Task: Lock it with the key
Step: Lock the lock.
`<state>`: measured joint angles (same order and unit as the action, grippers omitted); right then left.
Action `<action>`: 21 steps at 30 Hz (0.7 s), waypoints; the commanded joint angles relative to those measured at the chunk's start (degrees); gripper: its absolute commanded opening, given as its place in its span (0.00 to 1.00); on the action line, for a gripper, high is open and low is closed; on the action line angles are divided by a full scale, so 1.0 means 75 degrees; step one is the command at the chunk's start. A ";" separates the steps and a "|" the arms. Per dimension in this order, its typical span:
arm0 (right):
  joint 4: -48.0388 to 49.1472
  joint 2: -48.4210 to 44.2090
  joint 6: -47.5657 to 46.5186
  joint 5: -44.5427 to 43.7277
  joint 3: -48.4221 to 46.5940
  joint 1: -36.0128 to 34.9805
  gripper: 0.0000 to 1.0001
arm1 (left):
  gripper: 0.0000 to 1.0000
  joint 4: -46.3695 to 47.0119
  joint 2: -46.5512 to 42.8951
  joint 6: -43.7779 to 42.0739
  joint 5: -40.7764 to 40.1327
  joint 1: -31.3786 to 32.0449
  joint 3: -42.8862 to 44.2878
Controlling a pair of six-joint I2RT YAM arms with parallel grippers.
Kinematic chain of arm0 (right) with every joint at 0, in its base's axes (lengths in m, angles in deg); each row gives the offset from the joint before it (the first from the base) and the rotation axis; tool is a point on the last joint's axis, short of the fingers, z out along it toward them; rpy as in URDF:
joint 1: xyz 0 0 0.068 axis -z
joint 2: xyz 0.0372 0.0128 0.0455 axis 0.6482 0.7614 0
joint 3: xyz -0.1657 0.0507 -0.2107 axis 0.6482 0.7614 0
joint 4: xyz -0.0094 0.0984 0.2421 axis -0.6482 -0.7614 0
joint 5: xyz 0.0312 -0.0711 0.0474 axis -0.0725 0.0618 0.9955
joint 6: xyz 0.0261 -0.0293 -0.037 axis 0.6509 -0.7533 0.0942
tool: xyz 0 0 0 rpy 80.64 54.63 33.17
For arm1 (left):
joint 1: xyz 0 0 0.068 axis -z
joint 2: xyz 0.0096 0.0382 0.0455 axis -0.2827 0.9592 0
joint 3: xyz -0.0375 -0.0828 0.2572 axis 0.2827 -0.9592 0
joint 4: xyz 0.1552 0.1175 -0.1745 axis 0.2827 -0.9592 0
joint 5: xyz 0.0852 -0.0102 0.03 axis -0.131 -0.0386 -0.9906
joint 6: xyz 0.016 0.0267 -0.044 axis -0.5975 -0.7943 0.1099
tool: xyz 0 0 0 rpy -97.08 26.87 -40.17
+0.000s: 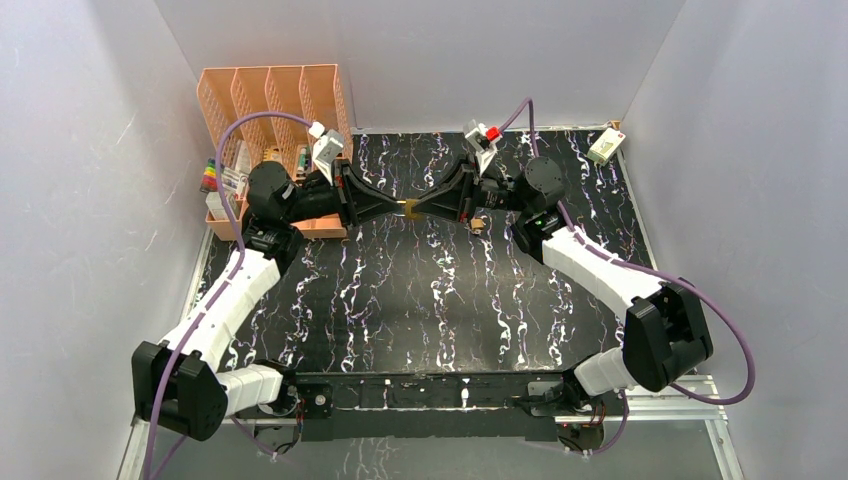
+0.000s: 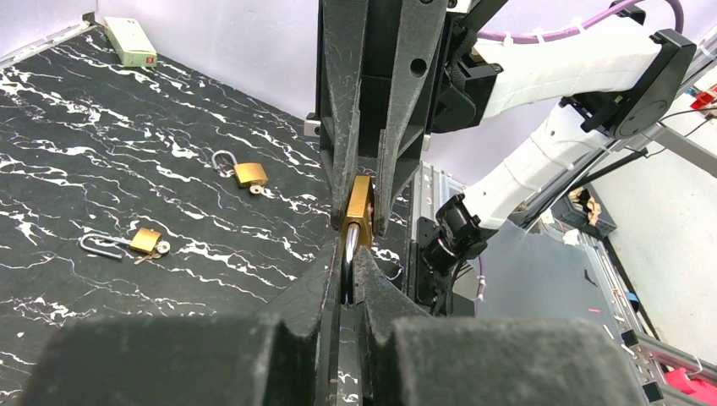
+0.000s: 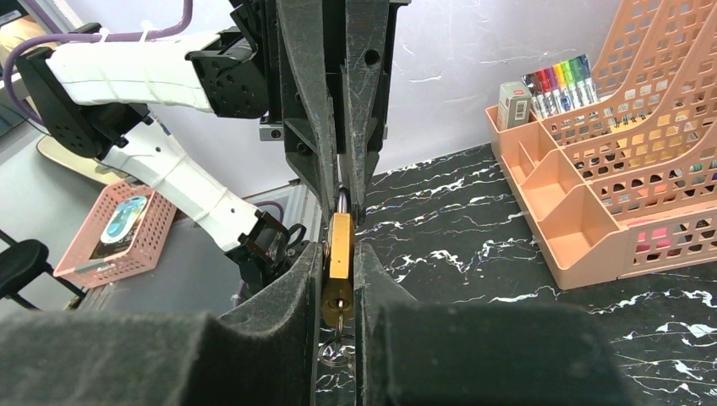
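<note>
A peach plastic desk organiser [image 1: 270,110] stands at the far left of the black marbled surface [image 1: 420,300]. The left gripper [image 1: 396,208] pinches the steel shackle [image 2: 347,258] of a small brass padlock [image 1: 410,208] held in the air over mid-surface. The right gripper [image 1: 424,208] clamps the lock's body, under which a metal key ring [image 3: 336,345] hangs. Two more brass padlocks [image 2: 241,172] lie apart on the surface.

no readable text, no legible labels
</note>
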<state>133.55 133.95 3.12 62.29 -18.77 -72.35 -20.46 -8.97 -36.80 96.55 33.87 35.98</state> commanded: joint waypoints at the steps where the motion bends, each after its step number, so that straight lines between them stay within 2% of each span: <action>1: 0.0277 -0.0346 -0.0216 0.0145 -0.0149 -0.0054 0.00 | 0.00 0.0109 -0.0328 -0.0103 -0.0248 -0.0036 0.0007; 11: 0.0104 -0.0096 -0.0291 0.0096 -0.0346 -0.0163 0.00 | 0.00 0.0228 -0.0352 -0.0101 -0.0150 -0.0033 -0.0063; 16: 0.0774 -0.0144 0.0086 0.0000 0.0029 0.0056 0.00 | 0.00 -0.0997 -0.0537 -0.1145 -0.0602 -0.0062 0.0254; 21: 0.1188 0.0487 0.0400 0.0120 -0.0236 -0.0330 0.00 | 0.00 0.0039 -0.0122 -0.0275 -0.0180 -0.0047 0.0094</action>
<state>134.73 134.54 3.67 61.89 -18.53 -72.96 -24.11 -11.01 -41.32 95.24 33.98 35.74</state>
